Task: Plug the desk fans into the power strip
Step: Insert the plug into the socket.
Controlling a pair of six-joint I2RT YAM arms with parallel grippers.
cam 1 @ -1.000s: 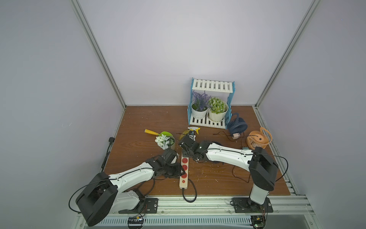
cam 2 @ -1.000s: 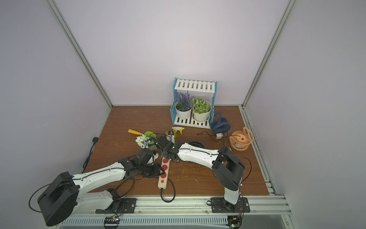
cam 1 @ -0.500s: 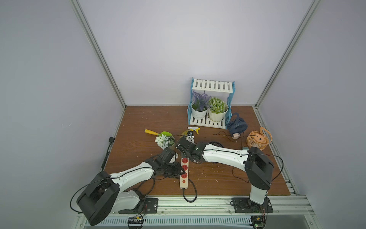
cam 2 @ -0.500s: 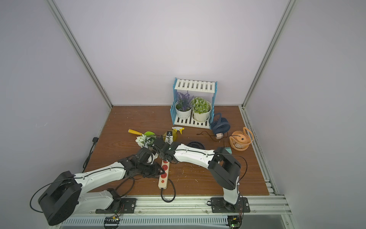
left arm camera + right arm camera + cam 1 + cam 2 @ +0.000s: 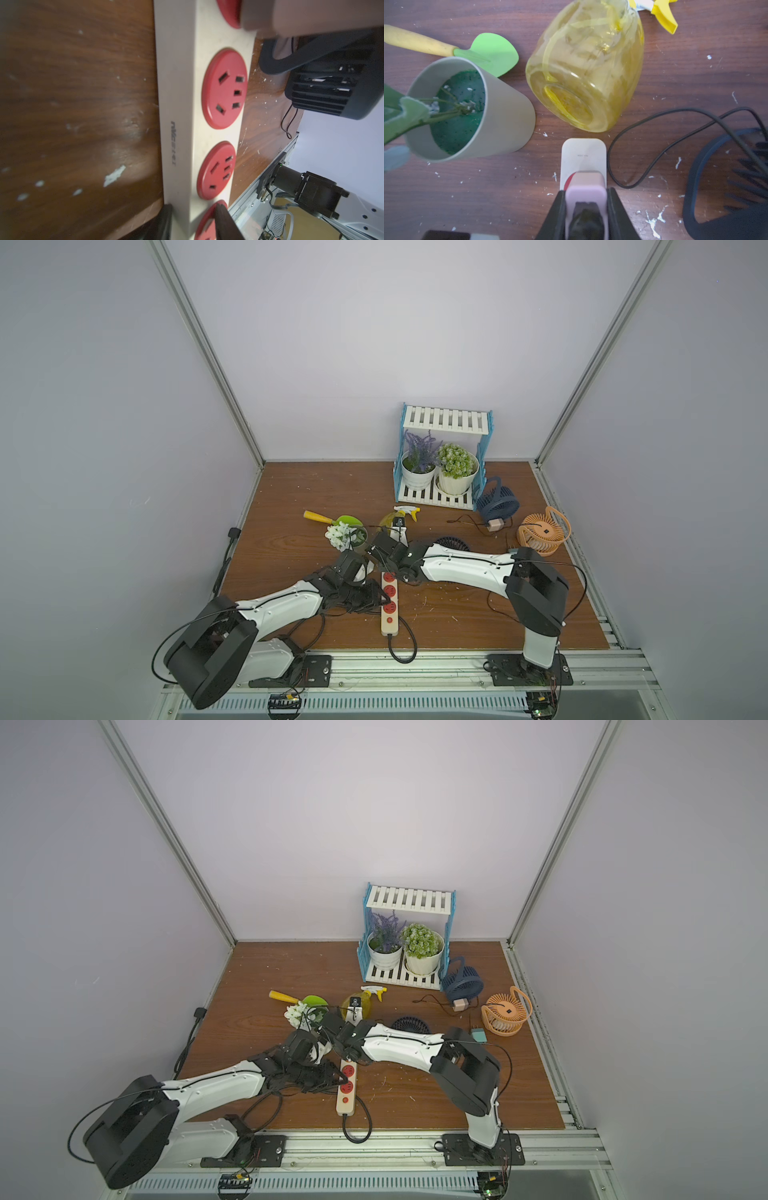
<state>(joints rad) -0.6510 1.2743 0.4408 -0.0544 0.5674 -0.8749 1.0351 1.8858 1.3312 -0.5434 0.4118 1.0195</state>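
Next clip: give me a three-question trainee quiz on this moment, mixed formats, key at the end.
1. True or false: the right gripper holds a pink plug at the end of the power strip.
2. What lies on its side beyond that end? A) yellow spray bottle B) orange fan C) white pot
3. Fill in: the ___ gripper straddles the strip by its red sockets.
Key: 1 true; 2 A; 3 left gripper.

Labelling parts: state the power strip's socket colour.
Power strip sockets: red, clearest in the left wrist view.
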